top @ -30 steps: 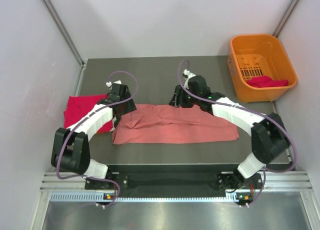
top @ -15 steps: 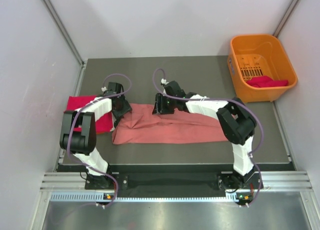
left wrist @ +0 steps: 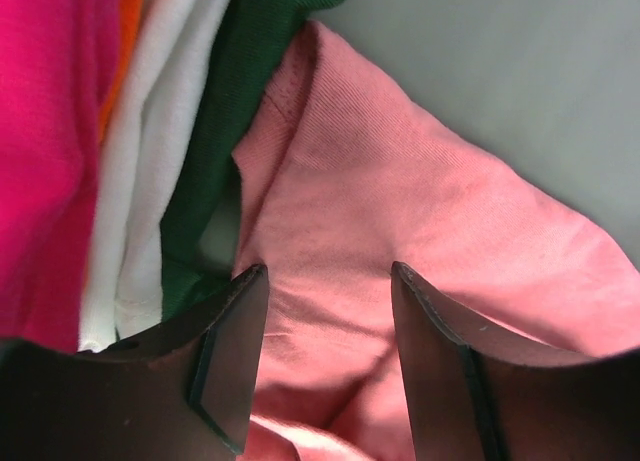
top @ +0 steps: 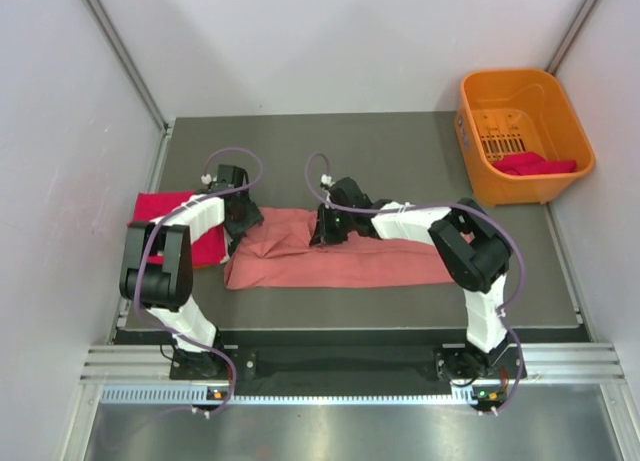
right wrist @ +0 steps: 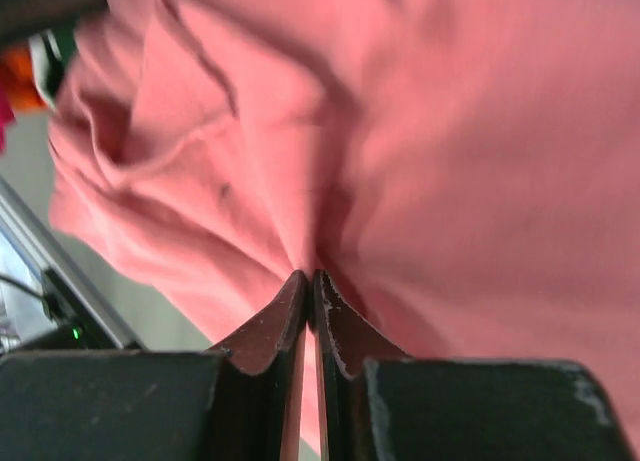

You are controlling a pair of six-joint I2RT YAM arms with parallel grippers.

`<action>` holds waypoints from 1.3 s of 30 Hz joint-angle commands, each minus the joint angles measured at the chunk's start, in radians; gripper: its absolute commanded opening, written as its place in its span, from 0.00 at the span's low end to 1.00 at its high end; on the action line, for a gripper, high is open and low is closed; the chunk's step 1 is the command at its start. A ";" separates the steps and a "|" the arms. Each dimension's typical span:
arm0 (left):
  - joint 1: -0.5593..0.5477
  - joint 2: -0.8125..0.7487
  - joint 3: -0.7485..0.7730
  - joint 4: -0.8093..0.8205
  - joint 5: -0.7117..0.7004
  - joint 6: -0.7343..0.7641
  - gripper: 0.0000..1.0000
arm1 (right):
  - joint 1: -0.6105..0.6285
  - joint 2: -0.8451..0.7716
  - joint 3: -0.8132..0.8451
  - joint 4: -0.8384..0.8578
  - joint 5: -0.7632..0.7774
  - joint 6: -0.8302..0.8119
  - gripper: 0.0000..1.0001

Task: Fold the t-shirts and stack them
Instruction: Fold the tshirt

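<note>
Change: my right gripper [top: 322, 226] has edged nearer since half a second ago, and the cloth beside it has bunched more.
Right gripper: fingers together in its wrist view, pinching a fold of the salmon-pink t-shirt [top: 350, 261].
Left gripper [top: 240, 221]: fingers apart over that shirt's left end, gripping nothing.
Salmon-pink t-shirt: lying lengthwise on the table [top: 400, 146], between my two arms.
Stack: magenta-red t-shirt [top: 165, 209] at the far left. My left wrist view shows the orange t-shirt [left wrist: 130, 21], white t-shirt [left wrist: 165, 131] and dark green t-shirt [left wrist: 250, 61] layered beside it, with the green one touching the salmon cloth.
Orange basket [top: 505, 74]: far right corner, red cloth [top: 535, 164] inside.
</note>
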 commanded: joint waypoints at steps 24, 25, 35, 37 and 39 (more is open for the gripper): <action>-0.028 -0.095 -0.030 -0.009 -0.145 -0.002 0.59 | 0.124 -0.302 -0.370 0.305 -0.011 -0.010 0.73; -0.031 -0.112 -0.034 -0.009 -0.145 -0.006 0.59 | 0.122 -0.298 -0.356 0.298 0.006 -0.013 0.74; -0.094 -0.313 -0.121 0.031 -0.138 0.015 0.59 | 0.115 -0.187 -0.130 0.138 0.173 -0.045 0.69; -0.118 -0.365 -0.150 0.066 -0.096 0.047 0.59 | 0.113 -0.161 -0.089 0.095 0.212 -0.047 0.67; -0.146 -0.399 -0.181 0.101 -0.015 0.076 0.59 | 0.113 -0.150 -0.063 0.069 0.256 -0.048 0.65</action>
